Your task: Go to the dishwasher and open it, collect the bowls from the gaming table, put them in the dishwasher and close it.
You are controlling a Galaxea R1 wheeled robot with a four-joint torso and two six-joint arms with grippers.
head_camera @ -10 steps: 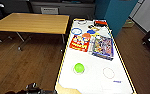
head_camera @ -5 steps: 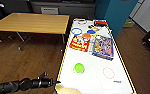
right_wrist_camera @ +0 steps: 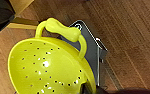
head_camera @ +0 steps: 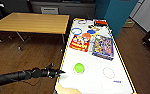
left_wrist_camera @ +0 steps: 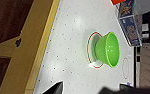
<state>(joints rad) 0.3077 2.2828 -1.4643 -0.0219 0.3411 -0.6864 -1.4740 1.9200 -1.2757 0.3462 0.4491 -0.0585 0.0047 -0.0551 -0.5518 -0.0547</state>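
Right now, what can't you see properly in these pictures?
- Left gripper, head view: too small and blurred to tell if its fingers are open.
- Yellow perforated bowl, right wrist view: its lower part is cut off by the picture's edge; what holds it is unclear.
- Game boxes on the white table: print too blurred to read.

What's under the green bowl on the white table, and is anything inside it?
The green bowl stands on the white table over a red-outlined circle printed on the top; the circle's middle is covered by the bowl. What shows of its inside looks empty.
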